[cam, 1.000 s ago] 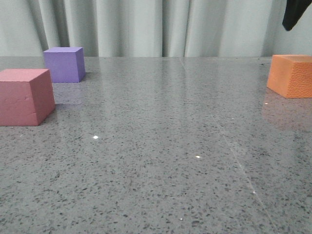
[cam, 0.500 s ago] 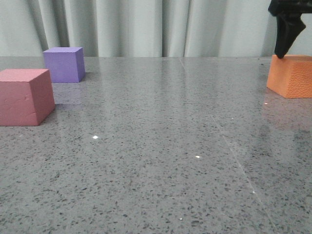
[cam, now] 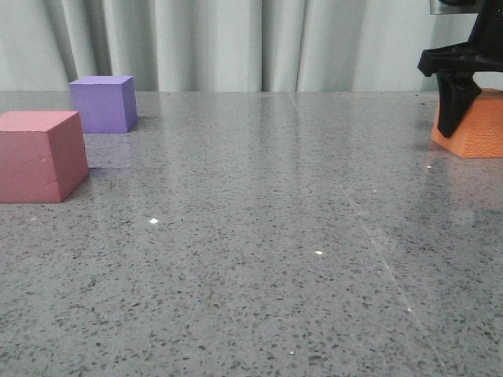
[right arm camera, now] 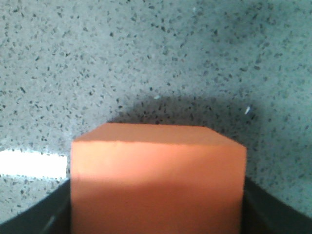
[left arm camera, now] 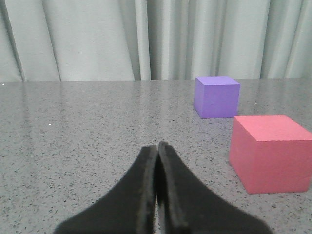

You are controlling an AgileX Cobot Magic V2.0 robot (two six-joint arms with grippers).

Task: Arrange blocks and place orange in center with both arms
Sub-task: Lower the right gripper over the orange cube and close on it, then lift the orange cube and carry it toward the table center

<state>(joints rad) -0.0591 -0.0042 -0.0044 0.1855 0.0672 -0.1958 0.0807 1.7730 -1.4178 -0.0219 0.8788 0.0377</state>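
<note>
The orange cube sits at the far right edge of the front view, resting flat on the speckled grey table, partly cut off by the frame; being a cube, it has no long axis to speak of, and it stands turned so that one vertical corner faces the camera, a shaded face to the left of that corner; its surface is pebbled and leathery in the front view, smoother and evenly orange in the right wrist view, where it fills the lower middle of the frame, one flat face toward the lens and its top edge level.

The right gripper stands over the cube at the upper right of the front view, one black finger reaching down across the cube's left face; in the right wrist view dark fingers flank both sides of the cube, jaws spread wide around it; whether they press the foam cannot be told.

The left gripper fills the lower middle of the left wrist view, its two black fingers pressed together, holding nothing.

The purple cube sits at upper left of the front view, before the pale curtain; the pinkish-red cube lies nearer the camera at the left edge, just apart from it.
</note>
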